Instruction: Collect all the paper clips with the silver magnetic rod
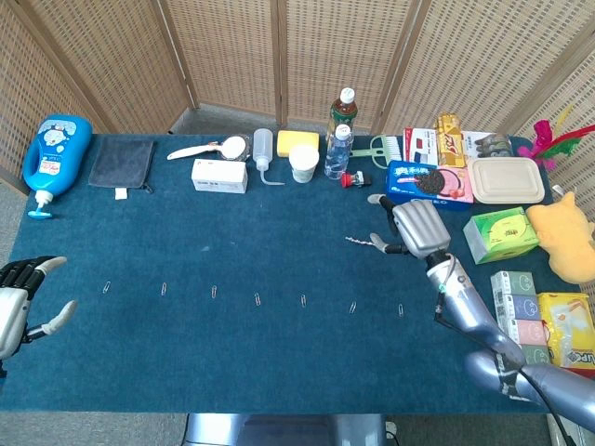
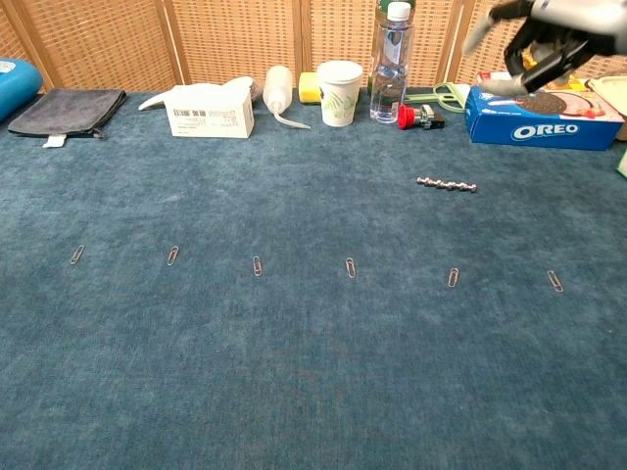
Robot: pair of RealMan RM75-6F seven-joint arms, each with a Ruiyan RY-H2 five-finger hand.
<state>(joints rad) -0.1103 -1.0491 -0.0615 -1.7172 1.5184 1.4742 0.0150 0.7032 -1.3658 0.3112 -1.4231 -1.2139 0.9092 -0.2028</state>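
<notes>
Nothing is collected yet. The clips (image 2: 350,266) lie in a row across the near worktop (image 2: 294,392). Farther back the rod (image 2: 447,183) lies untouched. The right hand (image 1: 414,228) hovers above it, fingers apart, holding nothing. The left hand (image 1: 20,299) is open and idle.

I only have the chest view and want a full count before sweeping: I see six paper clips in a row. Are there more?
Observer: Yes, seven. One more paper clip lies left of your leftmost.
Operator: Where is the left hand?
Observer: The left hand is at the left near corner of the table, fingers apart, holding nothing.
Operator: Anything right of the Oreo box?
Observer: A lidded tray, with a green box nearer than it.
</notes>
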